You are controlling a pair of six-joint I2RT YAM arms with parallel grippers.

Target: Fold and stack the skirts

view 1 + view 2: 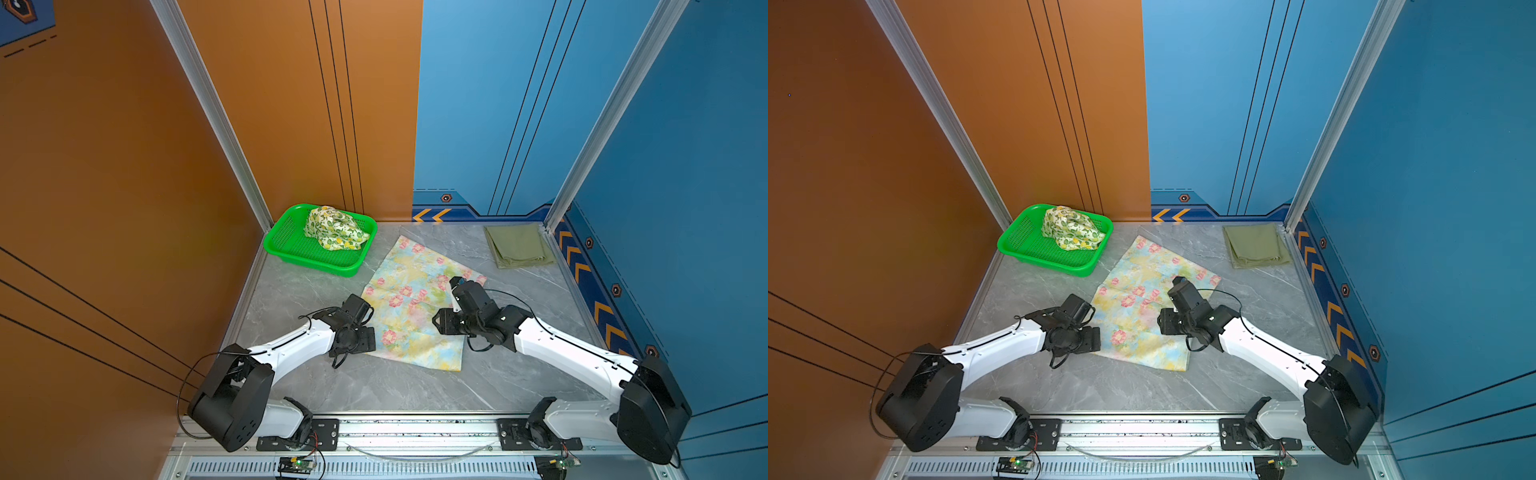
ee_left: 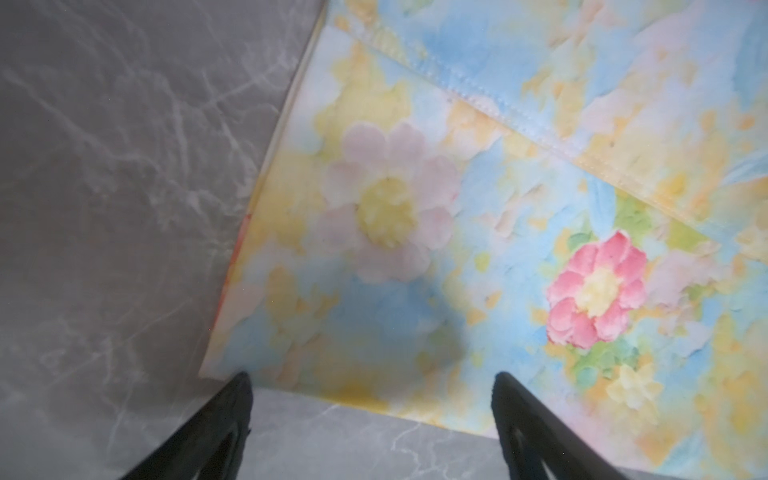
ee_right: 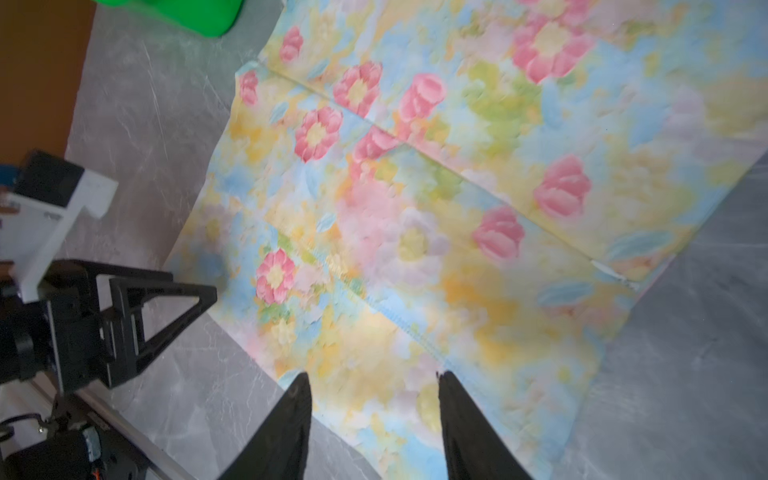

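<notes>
On the near part of the grey tabletop [image 1: 374, 390] the two arms reach in from both sides to the floral skirt [image 1: 411, 291]. This skirt lies flat in the middle, directly between them. Its long axis goes roughly from the near side to the far side, a little slanted.

The left gripper [image 2: 372, 378] has its jaws wide apart and holds nothing. It stands at the near left corner of the skirt, and the near hem passes between its fingers. The right gripper [image 3: 374, 380] is over the near right part of the same skirt. Its jaws are apart, but narrower, and I see no cloth pinched between them.

Each arm is near to its own near corner.

Farther back on the left, the lemon skirt [image 1: 332, 230] lies crumpled in the green basket [image 1: 291, 257]. In the far right corner the olive skirt [image 1: 519, 247] lies already folded.
</notes>
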